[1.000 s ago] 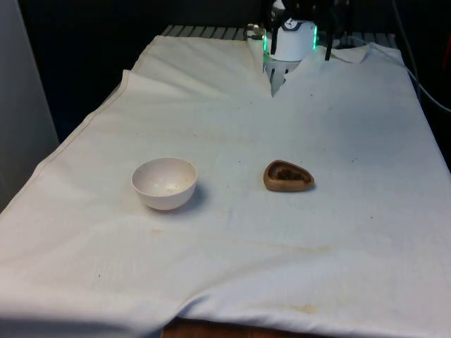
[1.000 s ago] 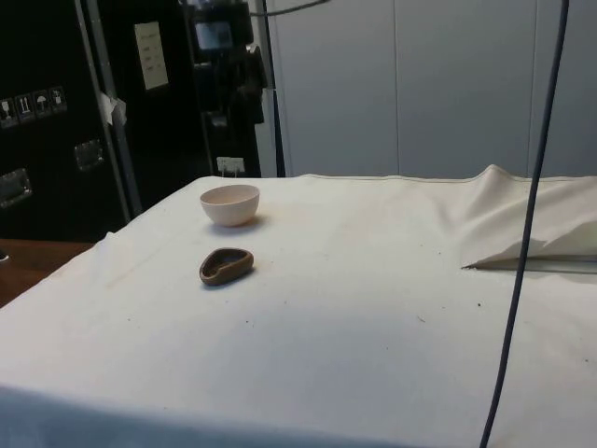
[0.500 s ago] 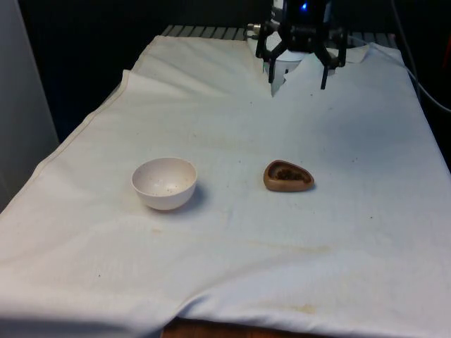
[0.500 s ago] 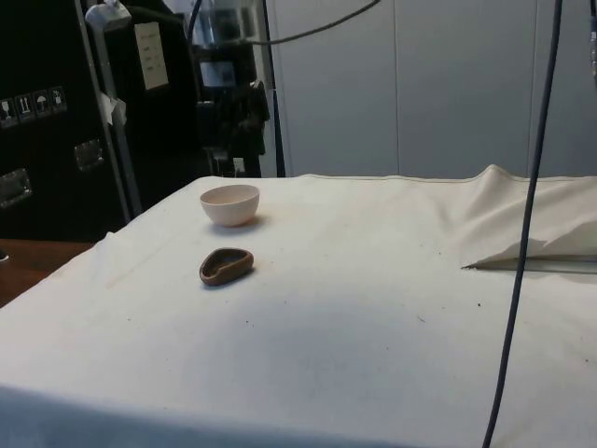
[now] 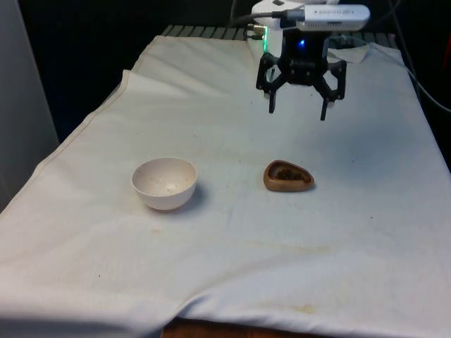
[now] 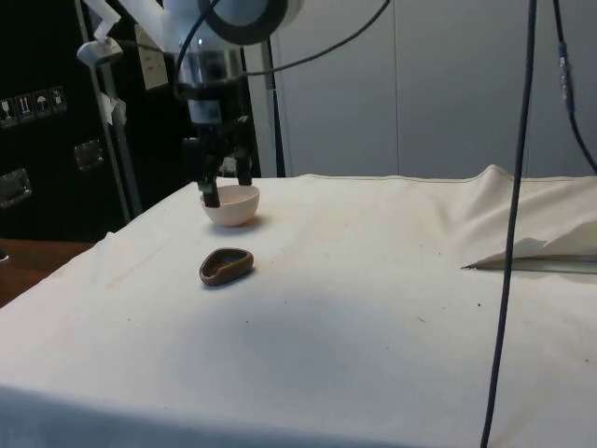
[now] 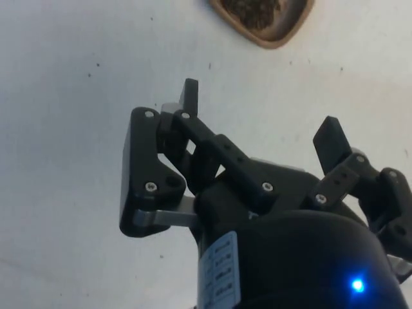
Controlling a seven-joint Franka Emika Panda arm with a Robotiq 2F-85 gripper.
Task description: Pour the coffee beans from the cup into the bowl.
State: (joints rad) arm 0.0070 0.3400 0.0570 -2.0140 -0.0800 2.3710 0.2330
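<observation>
On the near part of the worktop, a white cloth is spread, wrinkled along its front edge and marked with faint brownish stains. Farther in, toward the front view's left, a white bowl is set upright on the cloth; a few dark specks are seen inside it. Toward the front view's right, well apart from the bowl and at about the same depth, a low brown wooden cup of rounded triangular outline is placed, with dark coffee beans held inside it. In the side view the cup is seen nearer than the bowl, both resting flat. Beyond the cup, above the cloth and touching nothing, the black hand is carried fingers downward, its two fingers spread wide apart with nothing between them. In the wrist view the same spread fingers are shown over bare cloth, with the cup and its beans lying ahead of them. At the far end, the white arm is seen above the hand, and the cloth is bunched into folds.
</observation>
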